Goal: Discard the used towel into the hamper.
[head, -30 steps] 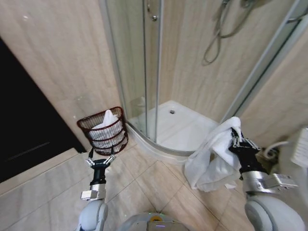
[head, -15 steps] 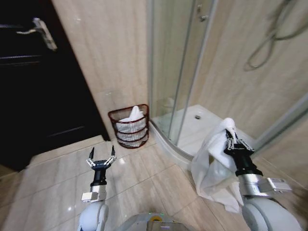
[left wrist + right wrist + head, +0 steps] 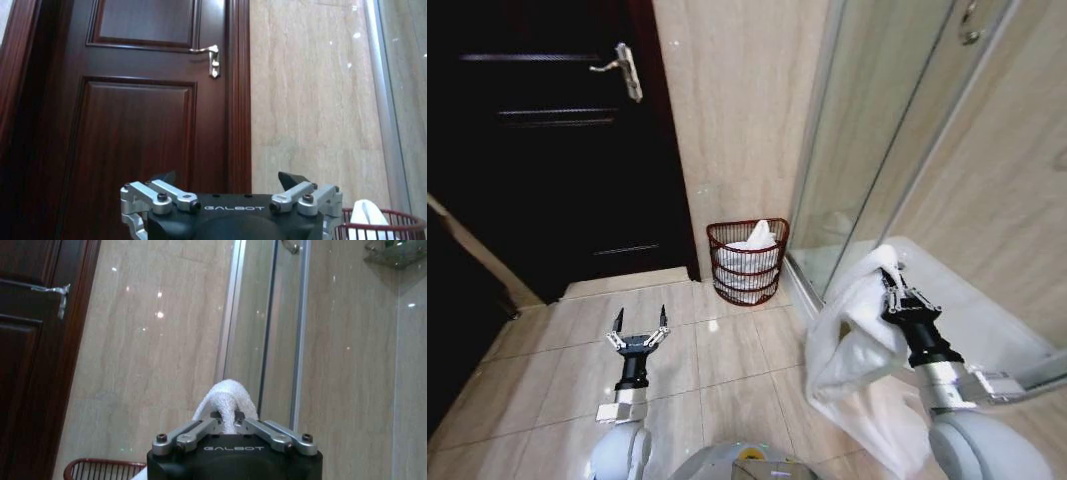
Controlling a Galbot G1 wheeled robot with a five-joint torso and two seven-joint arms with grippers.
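White towel (image 3: 852, 330) hangs from the right gripper (image 3: 894, 296), its fingers (image 3: 200, 432) clenched on a fold. To the right of the left gripper (image 3: 638, 331), whose fingers (image 3: 155, 192) are spread and empty, stands the hamper (image 3: 746, 262) against the wall beside the door (image 3: 547, 130).

Dark wooden door (image 3: 547, 150) with recessed panels and a silver lever handle (image 3: 624, 68), shut, set in the wall at the room's left side. Beige marbled wall tiles (image 3: 737, 110) between that door and a glass shower screen (image 3: 877, 130) in a pale metal frame, with a white shower tray (image 3: 1017, 330) low at the right. Glossy beige floor tiles (image 3: 727, 350) laid in large squares, with a raised pale threshold step (image 3: 622, 284) at the foot of the door.
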